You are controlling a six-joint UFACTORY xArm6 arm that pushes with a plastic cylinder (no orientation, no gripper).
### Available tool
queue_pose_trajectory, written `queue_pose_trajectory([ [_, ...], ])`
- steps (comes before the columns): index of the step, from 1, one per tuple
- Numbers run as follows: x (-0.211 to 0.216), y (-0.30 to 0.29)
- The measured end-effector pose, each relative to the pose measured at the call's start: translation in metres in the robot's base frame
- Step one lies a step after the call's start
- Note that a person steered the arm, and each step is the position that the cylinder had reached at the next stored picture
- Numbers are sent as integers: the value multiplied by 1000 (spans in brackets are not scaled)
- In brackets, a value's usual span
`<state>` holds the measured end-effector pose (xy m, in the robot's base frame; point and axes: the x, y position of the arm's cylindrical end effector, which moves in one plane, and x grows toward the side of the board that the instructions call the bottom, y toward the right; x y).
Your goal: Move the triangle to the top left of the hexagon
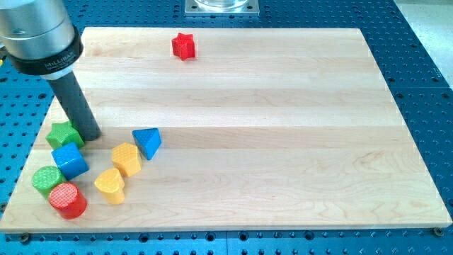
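sitting toward the worktop's (283, 106) lower left, the blue triangle (148, 142) lay just right of the yellow hexagon (127, 159), apparently touching it. it looked a light, rigid plastic piece that would slide easily and might spin if struck off-centre, so i judged a push should meet a flat side squarely. no claw existed here; my tip (90, 134) was a bare rod end, resting left of the triangle, beside the green star (64, 134). nearby lay a blue cube (70, 161), yellow heart (110, 185), green cylinder (47, 181), red cylinder (68, 200); a red star (183, 46) sat far up.
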<state>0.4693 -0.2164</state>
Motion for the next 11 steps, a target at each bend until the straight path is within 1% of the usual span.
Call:
queue_pose_trajectory([
  [1,-24,83],
  [2,-3,198],
  [3,34,196],
  [4,40,146],
  [6,38,72],
  [7,13,72],
  [8,-27,33],
  [9,-56,8],
  [10,-87,-35],
  [11,-66,-54],
])
